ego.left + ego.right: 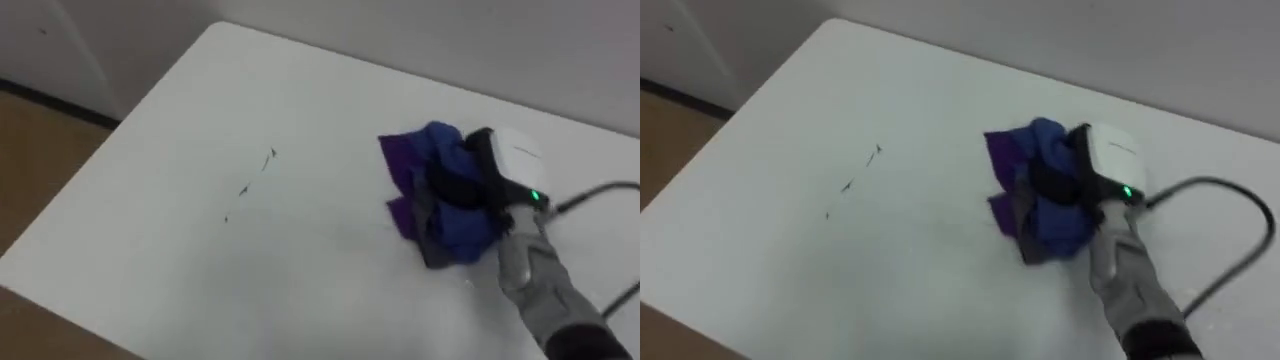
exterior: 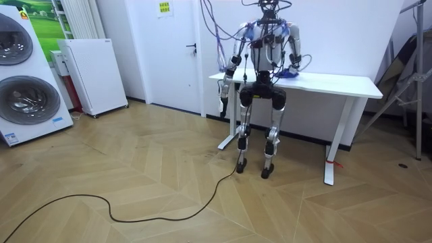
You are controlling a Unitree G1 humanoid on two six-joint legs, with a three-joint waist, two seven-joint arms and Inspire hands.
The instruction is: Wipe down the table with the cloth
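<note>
We find the white table softly and evenly lit from overhead, with no hard glare. A faint, soft-edged shadow lies at the near side of the blue cloth. A small green lamp glows on the right hand. In the room view the wood floor is brightly lit.

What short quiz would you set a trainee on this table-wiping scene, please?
1. True or false: the right hand grips the blue and purple cloth, which lies on the white table.
2. Multiple choice: the dark marks lie (a) under the cloth, (b) on the tabletop to the cloth's left, apart from it, (c) on the floor.
3. Fill in: in the room view, the robot stands at that view's ___ end of the table.

Key: 1 true; 2 b; 3 left.
</note>
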